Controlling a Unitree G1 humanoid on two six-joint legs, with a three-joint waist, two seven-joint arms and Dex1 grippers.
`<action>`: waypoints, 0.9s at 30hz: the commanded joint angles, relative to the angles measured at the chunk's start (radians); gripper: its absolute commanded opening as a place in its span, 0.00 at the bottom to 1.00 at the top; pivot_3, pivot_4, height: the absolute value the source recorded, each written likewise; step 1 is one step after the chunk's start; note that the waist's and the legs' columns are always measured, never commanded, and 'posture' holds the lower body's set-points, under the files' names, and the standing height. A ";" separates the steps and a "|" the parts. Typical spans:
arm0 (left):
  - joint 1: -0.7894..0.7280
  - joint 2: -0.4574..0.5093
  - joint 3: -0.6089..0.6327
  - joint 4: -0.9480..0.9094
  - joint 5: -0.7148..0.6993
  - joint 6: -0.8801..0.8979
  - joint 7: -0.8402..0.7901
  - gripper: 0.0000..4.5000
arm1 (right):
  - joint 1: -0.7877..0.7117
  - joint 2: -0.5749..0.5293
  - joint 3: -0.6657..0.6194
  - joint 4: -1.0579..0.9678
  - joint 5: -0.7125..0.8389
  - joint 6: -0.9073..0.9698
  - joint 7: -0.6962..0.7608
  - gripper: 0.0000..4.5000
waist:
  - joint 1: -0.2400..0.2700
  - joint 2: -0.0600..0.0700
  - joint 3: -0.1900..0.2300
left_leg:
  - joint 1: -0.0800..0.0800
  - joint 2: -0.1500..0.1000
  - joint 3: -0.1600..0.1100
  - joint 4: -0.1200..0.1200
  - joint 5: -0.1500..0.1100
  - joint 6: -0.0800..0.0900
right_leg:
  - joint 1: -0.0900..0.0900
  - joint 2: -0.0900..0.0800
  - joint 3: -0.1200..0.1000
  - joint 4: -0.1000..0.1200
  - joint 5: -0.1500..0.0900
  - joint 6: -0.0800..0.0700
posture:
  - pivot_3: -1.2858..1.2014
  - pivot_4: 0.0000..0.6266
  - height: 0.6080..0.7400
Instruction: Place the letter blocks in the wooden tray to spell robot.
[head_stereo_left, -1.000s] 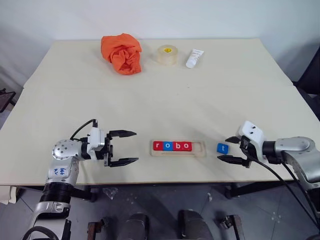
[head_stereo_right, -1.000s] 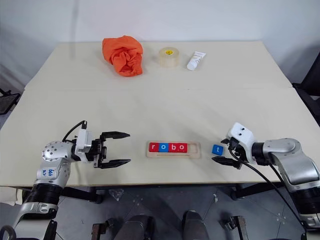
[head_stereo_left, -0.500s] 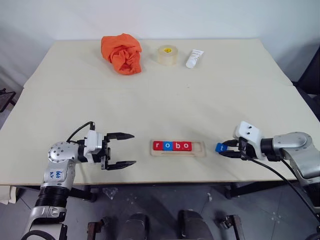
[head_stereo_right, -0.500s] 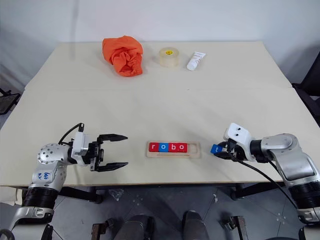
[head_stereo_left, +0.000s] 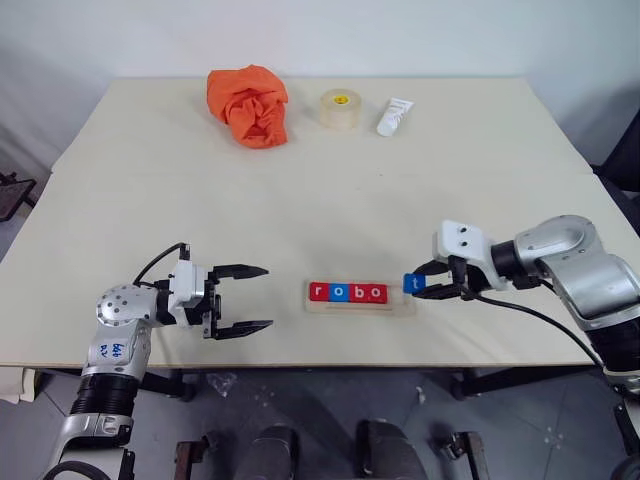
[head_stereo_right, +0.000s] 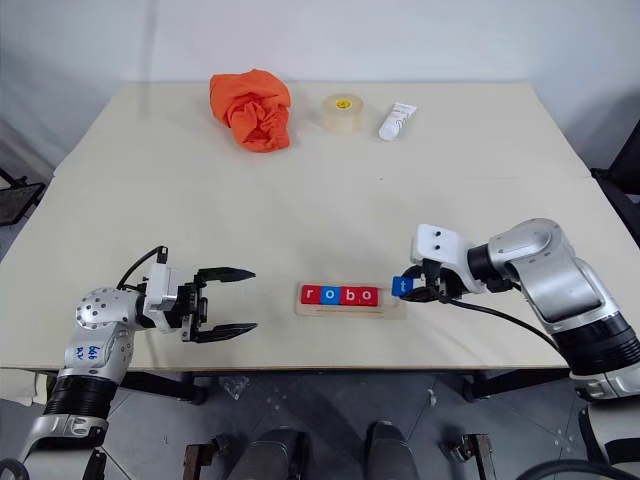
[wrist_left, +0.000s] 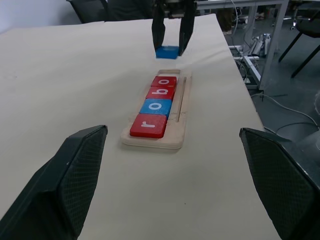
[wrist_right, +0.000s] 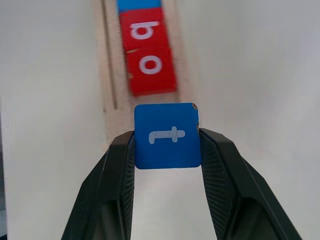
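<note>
Reaching in from the right, the right gripper (head_stereo_right: 415, 291) is clamped on the blue t block (wrist_right: 167, 135), probably just above the wooden tray (head_stereo_left: 360, 305)'s free end, beside r-o-b-o. Left gripper (head_stereo_left: 245, 299) sits level, jaws apart, over the beige table (head_stereo_left: 330, 190).

My two head eyes are looking down over the whole table (head_stereo_left: 320, 180), both sharing the wooden tray (head_stereo_left: 360, 302). My left wrist camera is facing along that tray from farther off; my right wrist camera is hovering close above its end.
</note>
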 joint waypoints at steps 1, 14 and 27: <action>0.027 0.011 0.026 -0.053 -0.014 -0.006 0.017 1.00 | -0.042 0.022 0.026 0.007 -0.029 -0.019 0.019 0.32 | -0.001 0.000 0.000 | 0.000 0.000 0.000 0.000 0.000 0.000 | 0.000 0.000 0.000 0.000 0.000 0.000 | 0.52 0.24 1.00; 0.062 0.011 0.027 -0.095 -0.016 0.003 0.053 1.00 | -0.066 0.076 0.068 0.102 -0.093 -0.093 0.038 0.32 | -0.001 0.000 0.000 | 0.000 0.000 0.000 0.000 0.000 0.000 | 0.000 0.000 -0.001 0.000 0.000 0.000 | 0.52 0.24 1.00; 0.064 0.012 0.029 -0.095 -0.015 0.000 0.063 1.00 | -0.070 0.105 0.059 0.125 -0.100 -0.105 0.047 0.32 | -0.002 0.000 0.000 | 0.000 0.000 0.000 0.000 0.000 -0.001 | 0.000 0.001 -0.001 0.001 0.000 0.000 | 0.52 0.24 1.00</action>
